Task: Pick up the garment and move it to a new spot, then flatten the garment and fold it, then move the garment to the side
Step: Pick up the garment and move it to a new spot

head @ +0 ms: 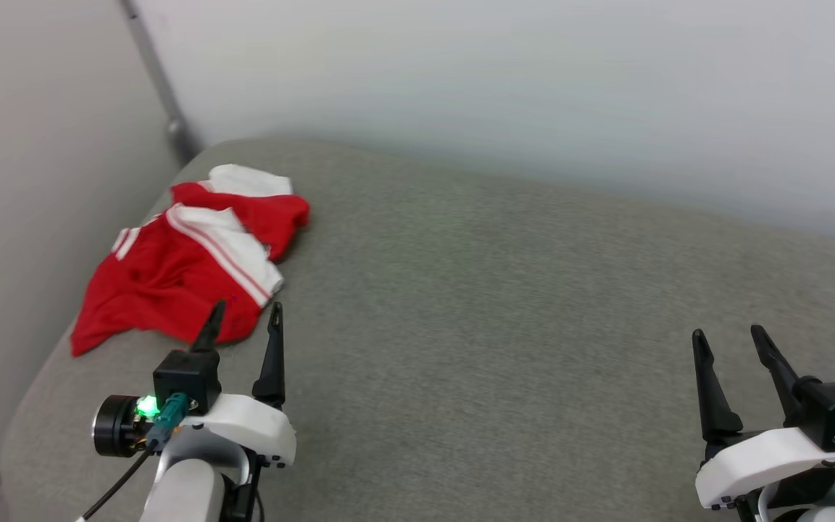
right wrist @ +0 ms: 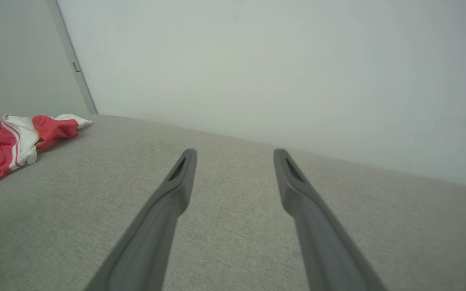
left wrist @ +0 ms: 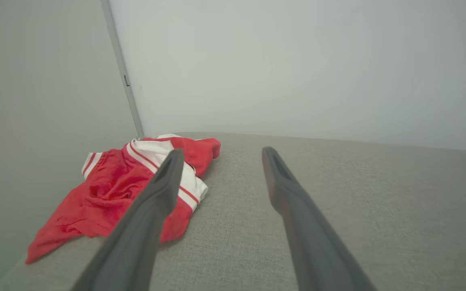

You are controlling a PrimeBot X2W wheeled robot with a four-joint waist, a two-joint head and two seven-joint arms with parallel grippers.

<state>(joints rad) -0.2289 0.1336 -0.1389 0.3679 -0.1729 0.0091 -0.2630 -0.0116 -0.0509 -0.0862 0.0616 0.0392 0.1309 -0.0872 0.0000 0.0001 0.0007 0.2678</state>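
Head view: two pale walls (head: 497,87) met in a corner behind a broad grey fabric surface (head: 497,326), which was rounded at its far-left end. The garment (head: 171,275) lay crumpled at that far-left end, close by the left wall. Its red body was bunched, white striped sleeves were flopped on top, and no lettering showed. The left gripper (head: 247,307) hung at the heap's near edge, fingers spread wide with nothing between them; it was not touching the cloth. The right gripper (head: 728,333) sat well apart to the right, likewise agape and empty, over bare fabric. A thin grey strip (head: 160,80) ran down the wall corner behind the heap.

Judgement: this was the first step, with the pick-up not yet made. The next move called for the left arm to ease forward and down onto a raised fold, then pinch. The likely hindrances were the wall tight on the heap's left, leaving little room there, and the surface's edge close beside the hem.
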